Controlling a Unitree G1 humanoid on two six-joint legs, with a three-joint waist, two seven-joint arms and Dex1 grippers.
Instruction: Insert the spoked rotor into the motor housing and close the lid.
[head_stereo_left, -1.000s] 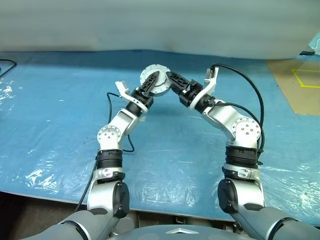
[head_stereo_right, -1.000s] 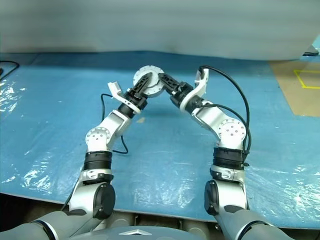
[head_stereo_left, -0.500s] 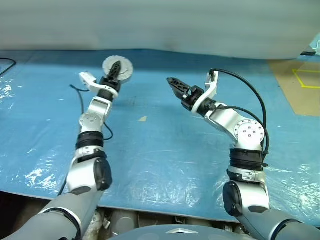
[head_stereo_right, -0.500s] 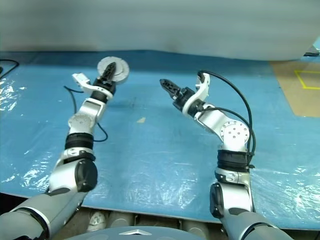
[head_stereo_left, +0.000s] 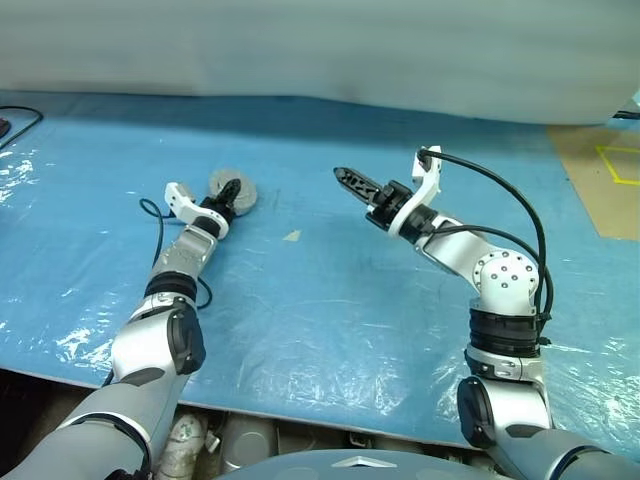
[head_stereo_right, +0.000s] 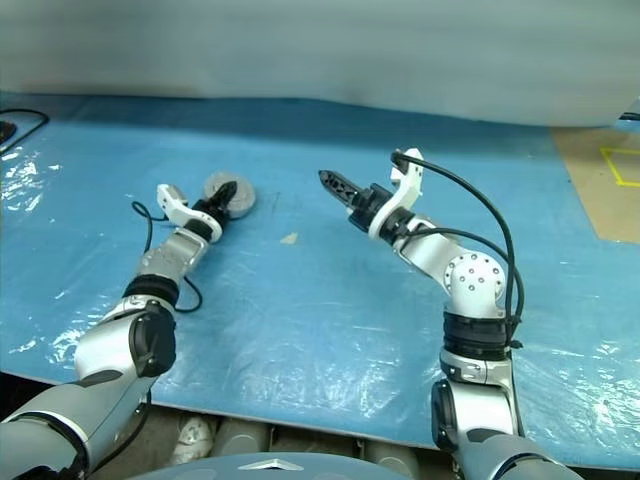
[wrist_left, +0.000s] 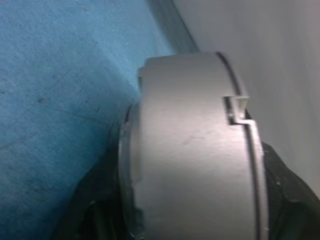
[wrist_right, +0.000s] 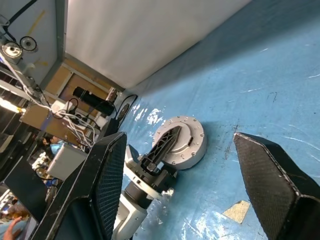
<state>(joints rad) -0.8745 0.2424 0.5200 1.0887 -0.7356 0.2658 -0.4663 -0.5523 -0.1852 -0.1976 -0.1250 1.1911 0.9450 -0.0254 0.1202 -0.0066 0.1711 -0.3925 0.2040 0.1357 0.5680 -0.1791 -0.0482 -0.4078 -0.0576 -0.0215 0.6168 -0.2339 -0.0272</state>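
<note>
Left gripper (head_stereo_left: 230, 194) is pinching the motor housing (head_stereo_left: 233, 191) at the far left of the blue sheet (head_stereo_left: 330, 300), one finger lying across its bolted top face and the other under it (the lid appears already seated, judging by the seam around its side). Housing is sitting low at the sheet, its round axis tilted. Right gripper (head_stereo_left: 352, 180) is hovering well apart to the right, jaws spread and empty, pointing toward the housing.
</note>
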